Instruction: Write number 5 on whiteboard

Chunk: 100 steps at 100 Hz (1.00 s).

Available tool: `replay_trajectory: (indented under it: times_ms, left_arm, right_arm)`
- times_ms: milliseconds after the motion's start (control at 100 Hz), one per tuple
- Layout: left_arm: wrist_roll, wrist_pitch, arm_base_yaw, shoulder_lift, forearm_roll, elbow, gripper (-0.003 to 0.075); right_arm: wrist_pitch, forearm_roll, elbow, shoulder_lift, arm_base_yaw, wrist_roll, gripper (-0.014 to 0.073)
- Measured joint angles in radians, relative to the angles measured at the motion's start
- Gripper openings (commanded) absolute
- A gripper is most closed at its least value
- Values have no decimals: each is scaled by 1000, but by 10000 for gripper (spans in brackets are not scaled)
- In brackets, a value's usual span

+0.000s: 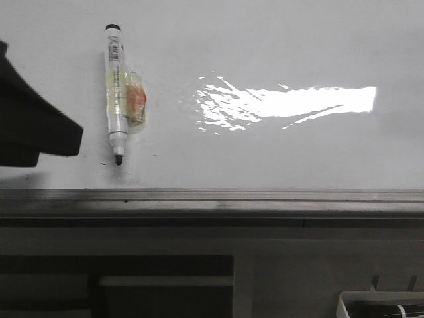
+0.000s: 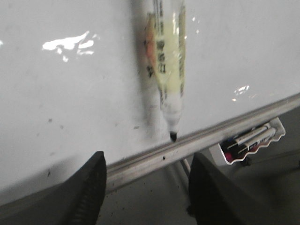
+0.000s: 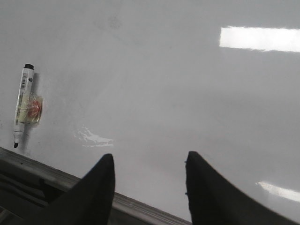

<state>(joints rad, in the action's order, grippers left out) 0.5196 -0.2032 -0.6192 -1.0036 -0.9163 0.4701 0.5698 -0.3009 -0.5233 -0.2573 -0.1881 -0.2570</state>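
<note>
The whiteboard (image 1: 278,40) lies flat, glossy, with a bright glare patch. No number 5 shows on it, only a few tiny dark specks. A white marker (image 1: 116,93) wrapped in yellowish tape lies on the board at the left, its uncapped black tip near the rim. In the left wrist view my left gripper (image 2: 147,157) is open over the rim, just short of the marker (image 2: 168,70) tip, and holds nothing. In the right wrist view my right gripper (image 3: 150,156) is open over bare board, well to the right of the marker (image 3: 23,103).
A grey metal rim (image 1: 212,195) runs along the board's near edge. Below it is a dark cabinet front with a pale handle bar (image 1: 165,281). A white tray (image 2: 253,140) with spare markers sits off the board at the lower right. The left arm's dark body (image 1: 30,126) overhangs the board's left side.
</note>
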Motion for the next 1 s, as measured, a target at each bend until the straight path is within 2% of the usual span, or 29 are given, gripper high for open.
replay_trajectory:
  times_ms: [290, 1000]
  left_arm:
    - [-1, 169, -33, -49, -73, 14, 368]
    - [-1, 140, -75, -164, -84, 83, 368]
  right_arm:
    - [0, 0, 0, 0, 0, 0, 316]
    - [-11, 2, 0, 0, 0, 0, 316]
